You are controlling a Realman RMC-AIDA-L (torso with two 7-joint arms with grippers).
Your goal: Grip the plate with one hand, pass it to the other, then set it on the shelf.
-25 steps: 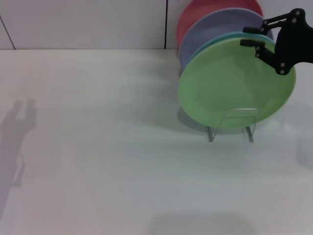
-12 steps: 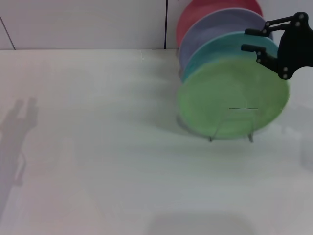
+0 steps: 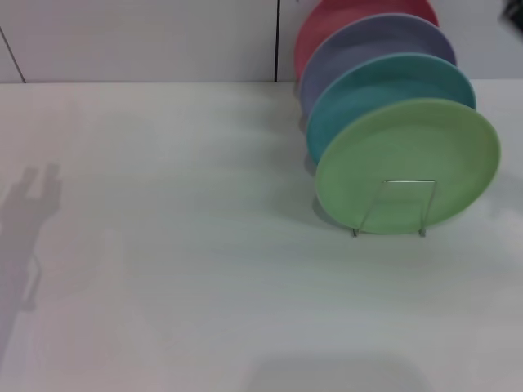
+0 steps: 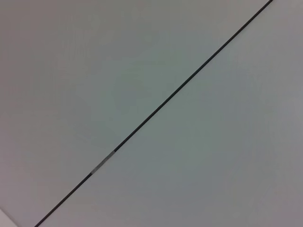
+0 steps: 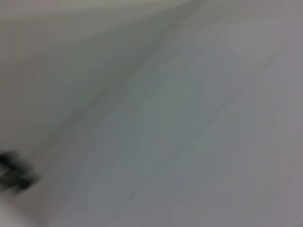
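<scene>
The light-green plate (image 3: 409, 159) stands on edge in the front slot of the silver wire shelf (image 3: 402, 206), at the right of the white table in the head view. It leans back against the turquoise plate (image 3: 380, 86). Nothing holds it. Neither gripper shows in the head view; only a dark sliver at the top right corner (image 3: 515, 10) may be the right arm. The left wrist view shows only a pale surface with a dark seam. The right wrist view is a blur of pale surfaces.
Behind the green plate, the turquoise plate, a lavender plate (image 3: 368, 45) and a red plate (image 3: 327, 24) stand in a row towards the back wall. The white table (image 3: 163, 245) stretches left and forward.
The right gripper, which was at the green plate's upper right rim, has let go and pulled away up and right out of view. The plate has settled slightly to the right in the shelf.
</scene>
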